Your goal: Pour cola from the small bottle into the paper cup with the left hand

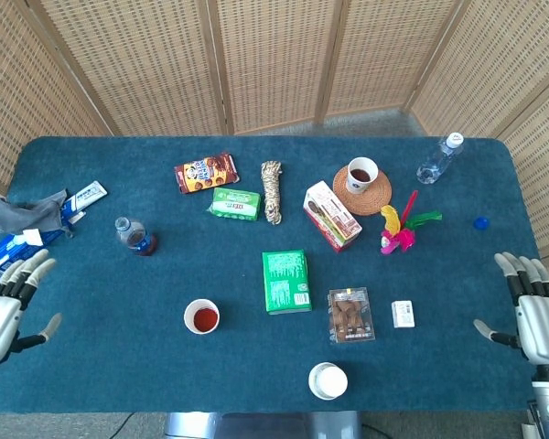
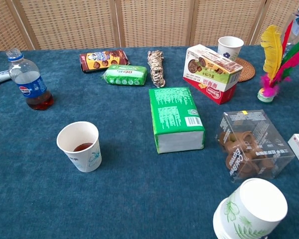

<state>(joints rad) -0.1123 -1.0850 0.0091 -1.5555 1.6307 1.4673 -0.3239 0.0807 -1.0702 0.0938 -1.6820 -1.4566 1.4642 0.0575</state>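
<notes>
The small cola bottle (image 1: 134, 235) (image 2: 29, 82) stands upright on the blue table, uncapped, with a little dark cola at its bottom. A white paper cup (image 1: 202, 316) (image 2: 81, 146) with some cola in it stands in front of it, nearer the front edge. My left hand (image 1: 5, 306) hovers at the left table edge, fingers spread, holding nothing, well left of bottle and cup. At the right edge my right hand (image 1: 531, 306) is also spread and holds nothing. Neither hand shows in the chest view.
A green box (image 1: 285, 281), a clear box of coffee pods and an upturned paper cup (image 1: 328, 380) lie mid-table. Farther back are snack packs (image 1: 206, 172), a rope bundle (image 1: 272, 190), a red carton (image 1: 332, 215), a cup on a coaster (image 1: 362, 174), a feather toy (image 1: 399, 233) and a water bottle (image 1: 438, 159).
</notes>
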